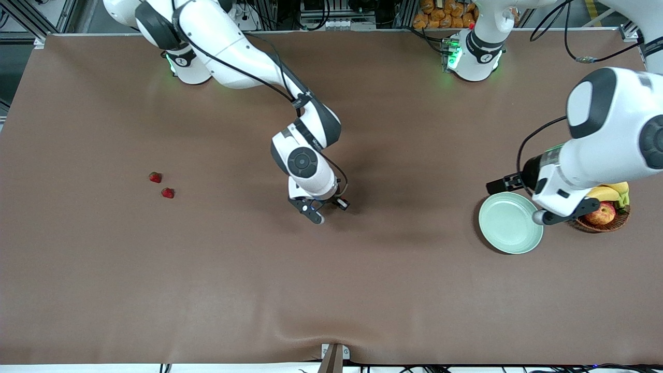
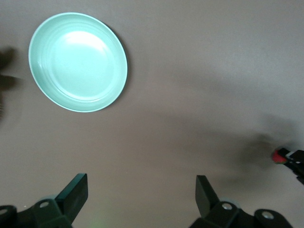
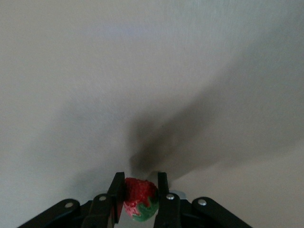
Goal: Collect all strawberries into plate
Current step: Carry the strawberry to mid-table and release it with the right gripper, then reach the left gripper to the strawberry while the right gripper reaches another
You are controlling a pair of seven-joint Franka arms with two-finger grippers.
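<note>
The brown cloth-covered table (image 1: 207, 280) fills the front view. The white right arm reaches from its base at about eleven o'clock down to the middle of the table, and its right gripper (image 1: 327, 210) hangs over bare cloth there, its two black fingers (image 3: 115, 194) clamped on a small red strawberry with a green top (image 3: 138, 198). The white left arm comes in from about two o'clock; its left gripper (image 1: 523, 199) hovers over the farther edge of the plate with its jaws spread wide and nothing between them, and it is moving.

The round, shallow, pale mint-green plate (image 1: 510, 223) lies on the table at about four o'clock, toward the left arm's end, and holds nothing. Just beside it, closer to that end of the table, stands a brown woven wicker basket (image 1: 603, 224) with a red-yellow apple (image 1: 601, 213) and a yellow banana (image 1: 611, 191) in it, partly covered by the left arm.

Two more small red strawberries (image 1: 155, 177) (image 1: 167, 192) lie on the cloth at about nine o'clock, toward the right arm's end, close together and well apart from the plate; the second lies a little nearer to the front camera.
</note>
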